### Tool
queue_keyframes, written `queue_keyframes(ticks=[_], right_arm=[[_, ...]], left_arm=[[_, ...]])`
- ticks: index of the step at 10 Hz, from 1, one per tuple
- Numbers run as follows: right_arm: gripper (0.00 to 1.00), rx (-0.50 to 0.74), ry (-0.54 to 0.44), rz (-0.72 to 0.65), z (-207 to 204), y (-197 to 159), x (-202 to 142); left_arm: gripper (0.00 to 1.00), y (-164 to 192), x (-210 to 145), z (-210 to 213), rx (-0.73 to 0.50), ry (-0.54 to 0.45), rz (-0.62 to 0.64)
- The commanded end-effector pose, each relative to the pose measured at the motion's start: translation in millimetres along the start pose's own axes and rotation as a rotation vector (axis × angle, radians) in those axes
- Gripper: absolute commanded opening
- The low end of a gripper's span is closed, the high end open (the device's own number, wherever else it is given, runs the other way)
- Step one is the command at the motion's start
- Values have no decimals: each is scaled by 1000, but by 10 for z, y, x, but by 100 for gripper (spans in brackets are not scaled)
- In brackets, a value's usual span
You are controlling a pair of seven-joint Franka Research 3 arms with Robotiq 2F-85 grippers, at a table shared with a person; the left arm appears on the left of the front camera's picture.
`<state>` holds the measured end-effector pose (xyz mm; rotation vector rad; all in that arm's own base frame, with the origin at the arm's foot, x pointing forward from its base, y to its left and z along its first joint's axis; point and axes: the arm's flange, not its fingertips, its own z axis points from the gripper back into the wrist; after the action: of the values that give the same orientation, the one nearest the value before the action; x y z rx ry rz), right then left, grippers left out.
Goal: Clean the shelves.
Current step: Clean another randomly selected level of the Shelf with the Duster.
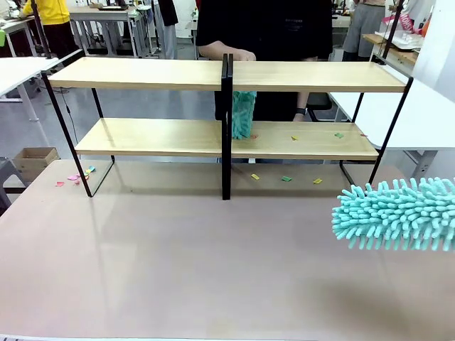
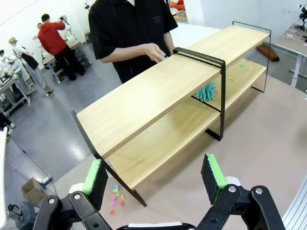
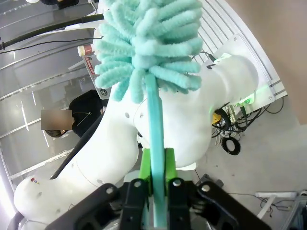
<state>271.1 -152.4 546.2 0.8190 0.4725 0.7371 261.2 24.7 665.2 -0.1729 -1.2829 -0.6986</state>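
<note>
The shelves stand across the far half of the table, two light wooden boards on a black frame with a centre post. My right gripper is shut on the teal handle of a fluffy teal duster, whose head hovers over the table's right edge. My left gripper is open and holds nothing, back from the shelves at their left end. A person's hand behind the top board holds a second teal duster, which hangs at the lower board by the centre post.
Small coloured paper scraps lie on the right half of the lower board. More scraps lie on the table beneath it, and others by the left leg. White tables stand on both sides.
</note>
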Motion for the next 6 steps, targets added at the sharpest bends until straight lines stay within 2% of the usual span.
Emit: queue_keyframes(ticks=[1, 6], right_arm=[[13, -7, -8, -7, 45, 22, -3], [13, -7, -8, -7, 45, 22, -3]], left_arm=[[100, 0, 0, 0, 6, 4, -2], [100, 0, 0, 0, 6, 4, -2]])
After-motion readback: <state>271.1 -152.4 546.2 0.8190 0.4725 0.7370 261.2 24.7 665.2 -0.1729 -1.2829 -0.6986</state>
